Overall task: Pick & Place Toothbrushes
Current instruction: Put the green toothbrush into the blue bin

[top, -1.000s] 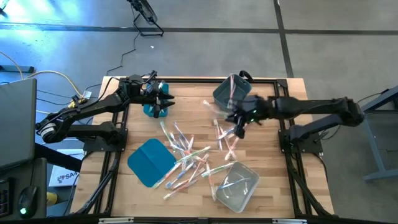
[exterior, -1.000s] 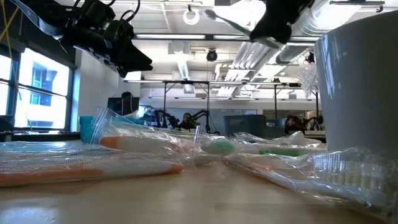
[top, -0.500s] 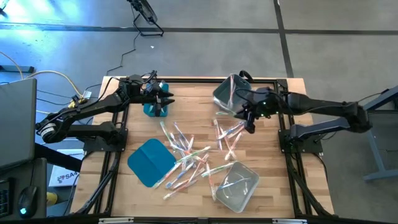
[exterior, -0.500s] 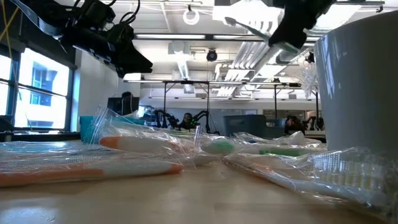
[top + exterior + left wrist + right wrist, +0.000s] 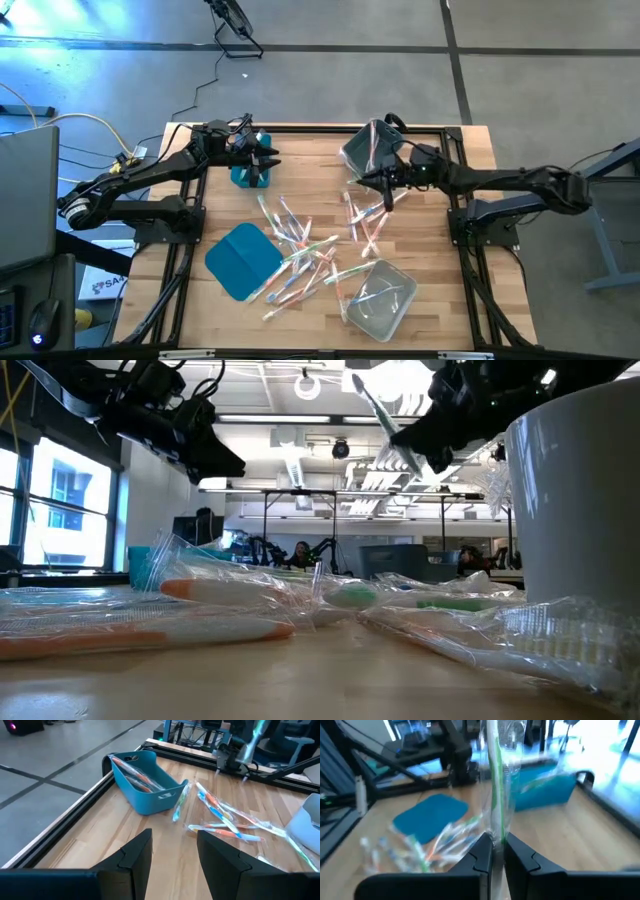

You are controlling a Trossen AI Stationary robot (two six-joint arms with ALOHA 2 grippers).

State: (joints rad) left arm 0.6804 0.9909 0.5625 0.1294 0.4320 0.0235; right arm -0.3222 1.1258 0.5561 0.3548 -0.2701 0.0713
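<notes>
Toothbrushes, thin sticks in crinkly clear wrappers, lie scattered mid-table. They look light and slippery, best pinched mid-handle. Right gripper is pressed together on a green-striped wrapped toothbrush beside the grey bin. Left gripper hovers spread near the teal rectangular bin. No legible writing on the table.

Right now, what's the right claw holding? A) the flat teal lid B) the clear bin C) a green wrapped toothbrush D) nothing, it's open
C: the right claw is shut on a green toothbrush in clear wrap, lifted above the table near the grey bin.
</notes>
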